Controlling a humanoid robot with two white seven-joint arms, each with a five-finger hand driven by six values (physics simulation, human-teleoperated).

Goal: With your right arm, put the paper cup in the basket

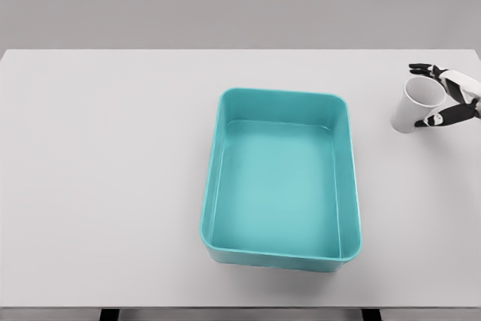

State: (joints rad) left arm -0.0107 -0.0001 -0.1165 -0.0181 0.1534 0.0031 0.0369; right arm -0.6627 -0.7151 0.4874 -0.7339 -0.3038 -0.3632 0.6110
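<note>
Right hand (449, 95) fingers (422, 70) still open around tilted white paper cup (415, 104), mouth upper-right; teal basket (218, 186) lies well left on desk (98, 186).

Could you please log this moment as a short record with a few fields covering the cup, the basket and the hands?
cup: white paper cup, tilted, at the table's far right, outside the basket
basket: teal, mid-table, nothing inside
right hand: at the right edge, fingers around the cup
left hand: not in view
table: white
status: cup not yet grasped, not yet in the basket
</note>
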